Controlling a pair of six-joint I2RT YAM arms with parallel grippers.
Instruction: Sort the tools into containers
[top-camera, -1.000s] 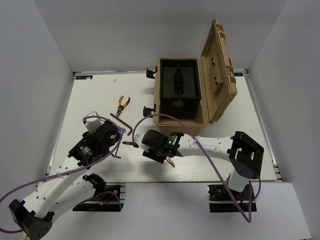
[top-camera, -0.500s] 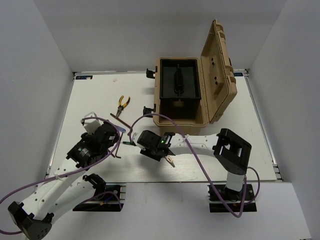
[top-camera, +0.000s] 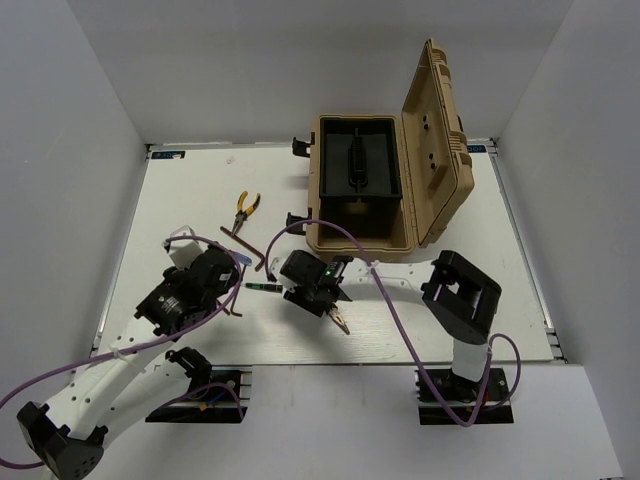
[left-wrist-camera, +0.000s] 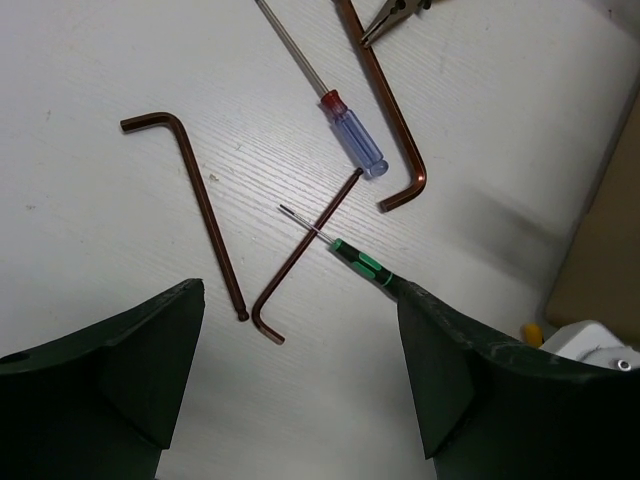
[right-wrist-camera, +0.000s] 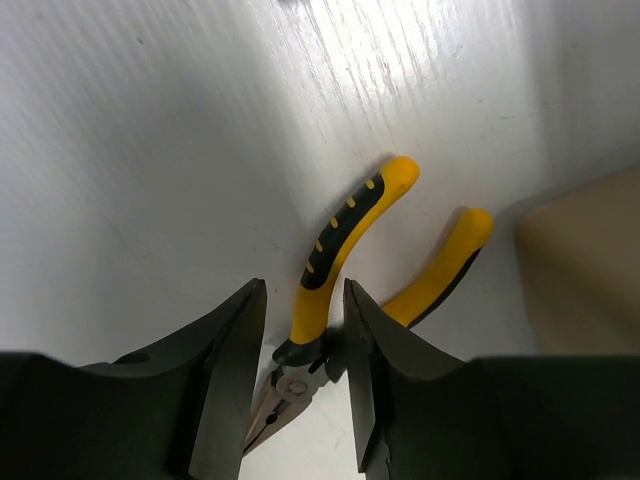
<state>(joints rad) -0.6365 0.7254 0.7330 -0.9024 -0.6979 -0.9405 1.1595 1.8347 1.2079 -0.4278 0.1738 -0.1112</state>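
Observation:
My right gripper (top-camera: 312, 288) (right-wrist-camera: 303, 292) is partly open around yellow-and-black pliers (right-wrist-camera: 325, 262) near their pivot. They lie on the table, handles pointing away, and the nose (top-camera: 342, 323) sticks out behind. My left gripper (top-camera: 205, 287) (left-wrist-camera: 300, 325) is wide open and empty above the table. Ahead of it lie two small reddish hex keys (left-wrist-camera: 195, 195) (left-wrist-camera: 300, 258), a larger hex key (left-wrist-camera: 392, 120), the blue-red screwdriver (left-wrist-camera: 352, 137) and the black-green stick tool (left-wrist-camera: 365, 263) (top-camera: 262, 286). The second pliers (top-camera: 245, 208) lie further back on the left.
An open tan toolbox (top-camera: 322, 190) with a black inner tray stands at the back centre, its lid (top-camera: 437, 125) raised to the right. Its tan wall (right-wrist-camera: 585, 245) shows at the right of the right wrist view. Purple cables loop over both arms.
The right arm's elbow has swung left, and its gripper has shifted slightly left and toward the toolbox. The left gripper has barely moved.

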